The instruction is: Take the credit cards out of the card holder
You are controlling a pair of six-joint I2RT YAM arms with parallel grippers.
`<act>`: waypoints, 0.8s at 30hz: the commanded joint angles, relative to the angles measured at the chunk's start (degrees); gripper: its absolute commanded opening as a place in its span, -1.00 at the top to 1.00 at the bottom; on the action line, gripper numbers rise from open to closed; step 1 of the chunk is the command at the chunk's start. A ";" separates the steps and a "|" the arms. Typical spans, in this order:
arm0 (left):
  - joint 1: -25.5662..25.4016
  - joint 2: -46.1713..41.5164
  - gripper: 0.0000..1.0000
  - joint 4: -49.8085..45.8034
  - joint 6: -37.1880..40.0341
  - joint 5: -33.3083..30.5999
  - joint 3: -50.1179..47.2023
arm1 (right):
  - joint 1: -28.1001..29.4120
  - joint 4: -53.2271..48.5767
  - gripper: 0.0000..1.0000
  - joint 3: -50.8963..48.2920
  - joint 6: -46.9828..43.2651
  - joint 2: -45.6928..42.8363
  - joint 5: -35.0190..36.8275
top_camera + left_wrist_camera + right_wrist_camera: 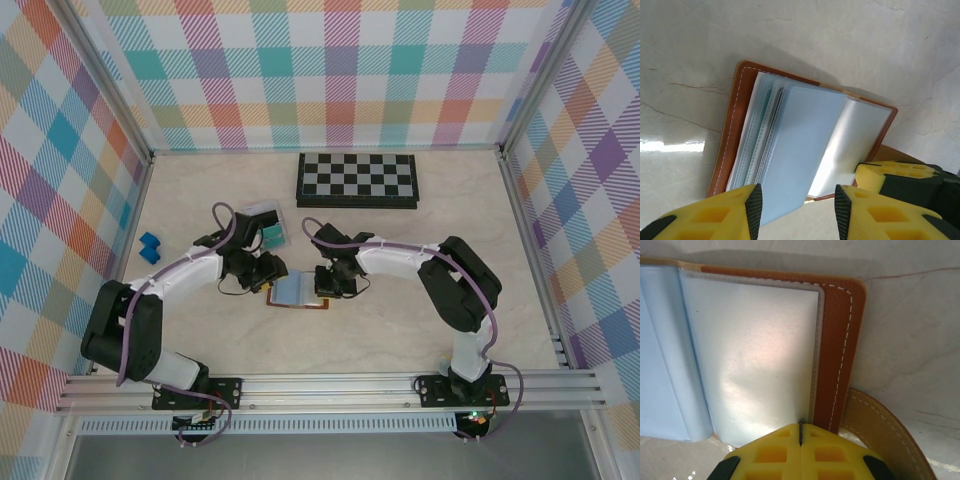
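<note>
I see the small brown leather card holder [298, 292] lying spread open on the pale marbled table [380, 330], just in front of the two arms' wrists and between them. From the left wrist, its blue-grey plastic leaves [800, 135] fan up from the stitched brown cover, and a teal tint shows through the leftmost sleeves; I cannot tell how many credit cards sit inside.

The left gripper [797, 212] hovers over the holder's far left corner with its yellow fingers [715, 217] spread apart and nothing between them. The right gripper [800, 440] has its jaws pressed together, tips touching the holder's right-hand edge where the lining meets the leather. The brown clasp tab [880, 435] curls out just beside them.

In the overhead view, a clear plastic tray [262, 222] sits near the left gripper [268, 272] and holds a teal flat piece [272, 237]. A black-and-grey chessboard [357, 180] lies farther back, and a small blue block [150, 247] sits well to the left.
</note>
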 commanded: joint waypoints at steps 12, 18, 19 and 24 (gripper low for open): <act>0.12 4.98 0.13 0.58 2.34 2.84 -0.02 | -0.01 -1.93 0.92 1.17 -2.06 2.70 -0.37; 0.12 6.67 0.09 1.41 2.27 3.70 -0.36 | 0.00 -2.36 0.93 1.54 -2.46 3.40 -0.38; 0.12 6.91 0.09 1.68 2.29 4.25 -0.47 | 0.00 -2.41 0.93 1.54 -2.46 3.57 -0.41; 0.12 7.09 0.11 3.23 2.33 7.06 -0.63 | 0.00 -2.55 0.93 1.96 -2.76 4.32 -0.76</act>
